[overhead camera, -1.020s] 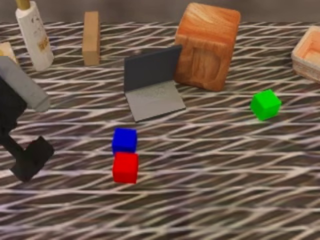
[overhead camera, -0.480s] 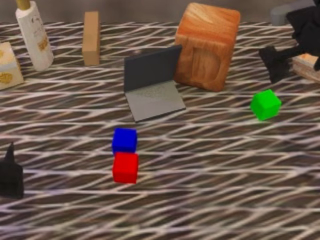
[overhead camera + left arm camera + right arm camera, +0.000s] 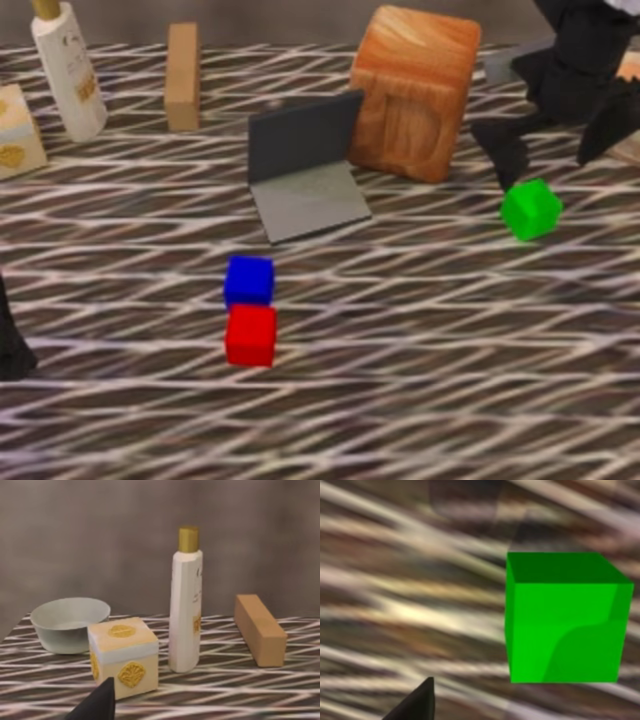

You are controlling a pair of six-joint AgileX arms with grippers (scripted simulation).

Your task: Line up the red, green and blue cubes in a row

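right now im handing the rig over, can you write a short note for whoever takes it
Right gripper: open, fingers spread, just behind and above the green cube, holding nothing.
Left gripper: parked at the table's left edge, only partly in view.
Blue cube and red cube: touching at mid-table, in front of the small laptop.
Done: blue and red already one behind the other.
Left: grasp the green cube, out on the right, and set it in line with the pair.

Even soft light, faint shadows, blurred close tabletop (image 3: 395, 605)
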